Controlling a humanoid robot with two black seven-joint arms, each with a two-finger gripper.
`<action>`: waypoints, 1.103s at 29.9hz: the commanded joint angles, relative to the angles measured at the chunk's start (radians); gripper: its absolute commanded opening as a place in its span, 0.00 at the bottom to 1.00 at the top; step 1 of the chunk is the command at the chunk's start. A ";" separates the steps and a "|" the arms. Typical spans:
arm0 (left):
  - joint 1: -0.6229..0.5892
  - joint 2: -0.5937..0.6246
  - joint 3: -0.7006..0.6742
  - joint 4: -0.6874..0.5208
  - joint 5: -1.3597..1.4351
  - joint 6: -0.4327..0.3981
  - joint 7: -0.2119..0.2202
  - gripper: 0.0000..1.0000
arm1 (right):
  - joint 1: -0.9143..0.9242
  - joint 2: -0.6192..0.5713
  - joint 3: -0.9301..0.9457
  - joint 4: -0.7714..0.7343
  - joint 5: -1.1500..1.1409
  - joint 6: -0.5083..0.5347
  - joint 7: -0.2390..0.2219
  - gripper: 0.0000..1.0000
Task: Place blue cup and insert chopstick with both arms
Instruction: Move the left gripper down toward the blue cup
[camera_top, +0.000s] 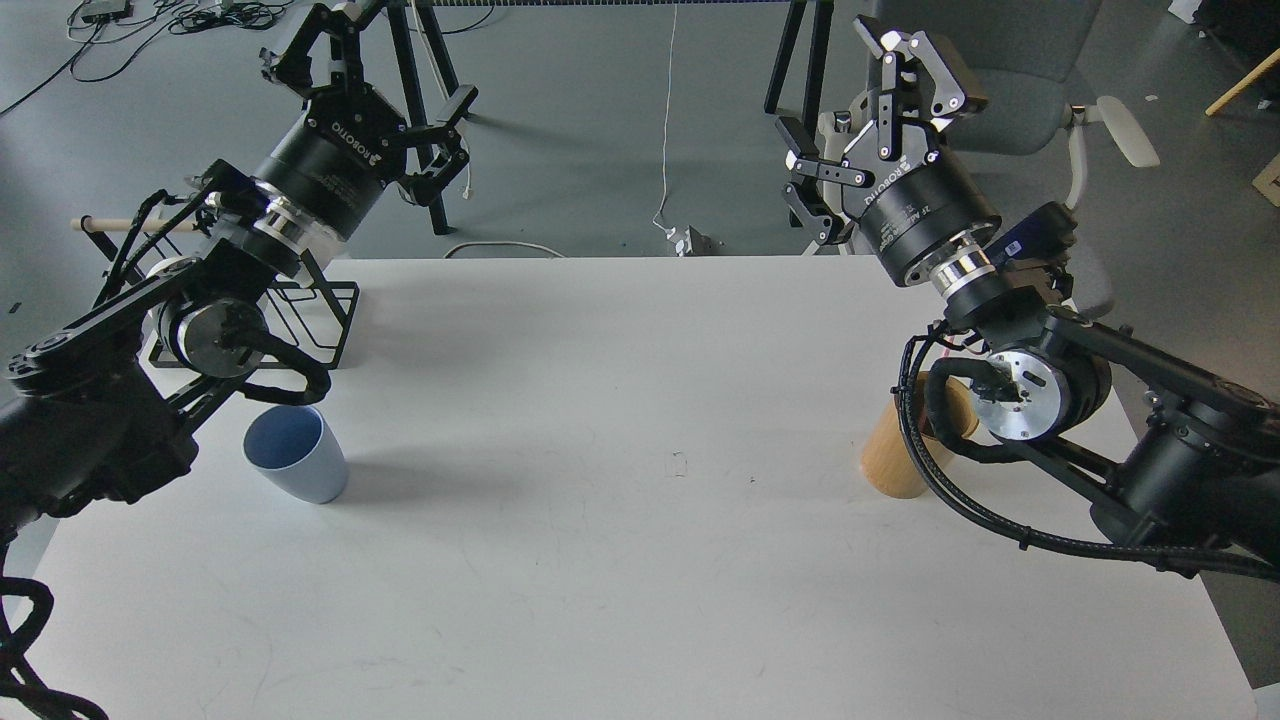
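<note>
The blue cup (296, 452) stands upright near the table's (640, 560) left edge, just in front of the wire rack (315, 320). Both grippers, left (375, 75) and right (870, 110), hang released and empty, well above the cup. No chopstick shows (perhaps inside the wooden cup (915, 435)). Lower the left squarely around the cup's wall.

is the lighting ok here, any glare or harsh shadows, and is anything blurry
Head view: light is even and diffuse, no glare on the white table; the blue cup throws only a soft shadow toward the right, and a faint one lies under the left arm. Focus is sharp throughout: the ROBOTIQ lettering on the left tool reads clearly. The right tool is crisp too.
</note>
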 joint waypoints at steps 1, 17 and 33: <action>0.001 0.008 -0.004 -0.005 -0.009 0.000 0.000 0.99 | -0.004 -0.005 0.000 -0.001 0.000 0.000 0.000 0.94; -0.023 0.074 -0.099 -0.010 0.006 0.000 0.000 0.99 | -0.006 -0.055 0.018 0.001 -0.001 -0.002 0.000 0.94; -0.180 0.617 0.286 -0.289 1.058 0.000 0.000 0.99 | -0.001 -0.149 0.043 -0.016 -0.018 0.009 0.000 0.94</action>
